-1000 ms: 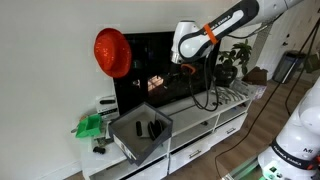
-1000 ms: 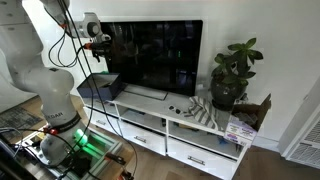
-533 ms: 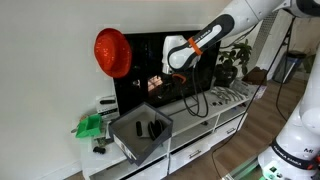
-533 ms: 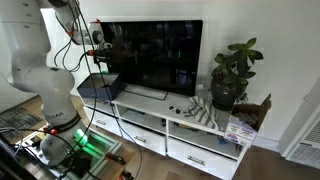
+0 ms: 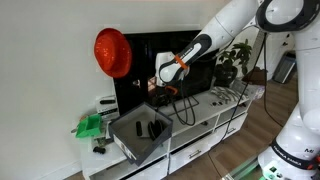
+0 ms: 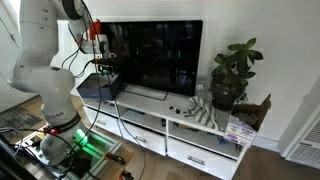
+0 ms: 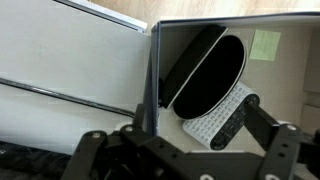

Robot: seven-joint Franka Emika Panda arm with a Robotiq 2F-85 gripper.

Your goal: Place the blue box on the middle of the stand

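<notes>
Item: tool (image 7: 185, 152); state: released, jaws spread wide and nothing between them but air and, below, one upright wall of the blue box (image 7: 153, 70); no contact visible.

Item: blue box (image 5: 132, 146); location: directly beneath the tool, at the end of the desk (image 6: 192, 150), its front corner overhanging the desk edge in an exterior view; upright, open side up; contents under the tool: a black oval thing (image 7: 212, 72) and a pale-keyed remote (image 7: 226, 120), lying loose on the pale floor.

Item: desk; the middle stretch, in front of the TV (image 6: 155, 50), lies well apart from the tool, along the desk towards the plant (image 6: 228, 75).

Progress, by judgement: approach stage only; the tool hangs above the box rim, apparently lined up to straddle a wall; the box is not gripped, not lifted, not shifted towards the middle.

Outstanding: lower over the wall; close on it; lift, with care for the loose contents; carry along the desk; set down centred before the TV; let go.
</notes>
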